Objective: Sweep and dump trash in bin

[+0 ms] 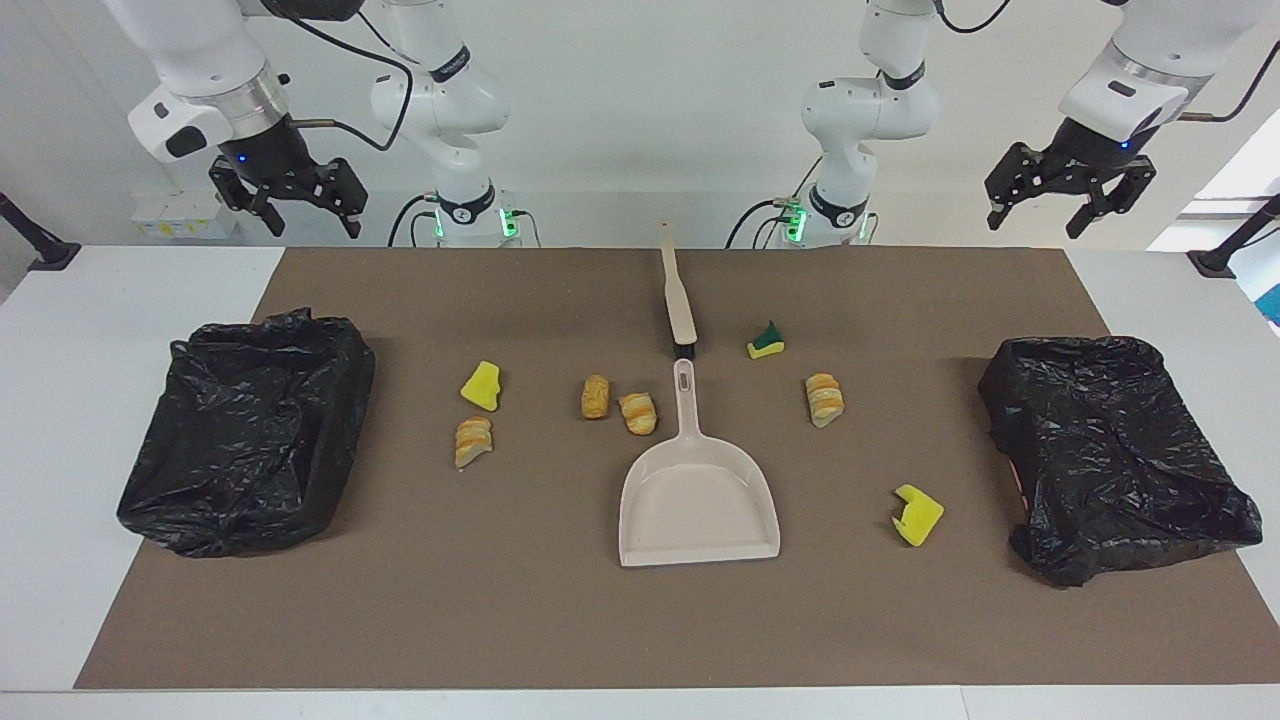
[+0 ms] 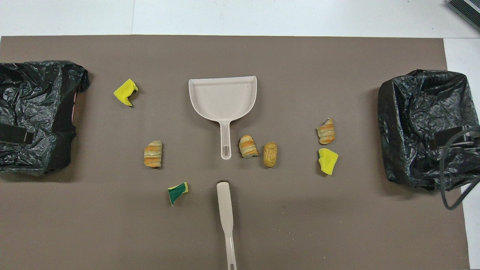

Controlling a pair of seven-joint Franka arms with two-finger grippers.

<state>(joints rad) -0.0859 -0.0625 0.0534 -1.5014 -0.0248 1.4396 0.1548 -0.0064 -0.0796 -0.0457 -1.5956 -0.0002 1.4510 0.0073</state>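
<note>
Several pieces of trash lie scattered on the brown mat: yellow sponge chunks (image 1: 481, 386) (image 1: 917, 515), a green-sided chunk (image 1: 766, 343) and striped rolls (image 1: 638, 413) (image 1: 825, 399). The beige dustpan (image 1: 698, 500) (image 2: 223, 97) lies mid-mat with its handle toward the robots. The brush (image 1: 680, 305) (image 2: 225, 202) lies in line with that handle, nearer to the robots. A bin lined with black bag (image 1: 250, 430) (image 1: 1115, 455) stands at each end of the mat. My right gripper (image 1: 315, 228) hangs open and empty, high over the table's edge at its own end. My left gripper (image 1: 1035, 225) does the same at the other end.
The brown mat (image 1: 560, 620) covers most of the white table (image 1: 60, 420). A roll (image 2: 248, 146) lies right beside the dustpan's handle, with another (image 2: 270, 154) next to it. A dark cable loop (image 2: 450, 195) shows near the bin at the right arm's end.
</note>
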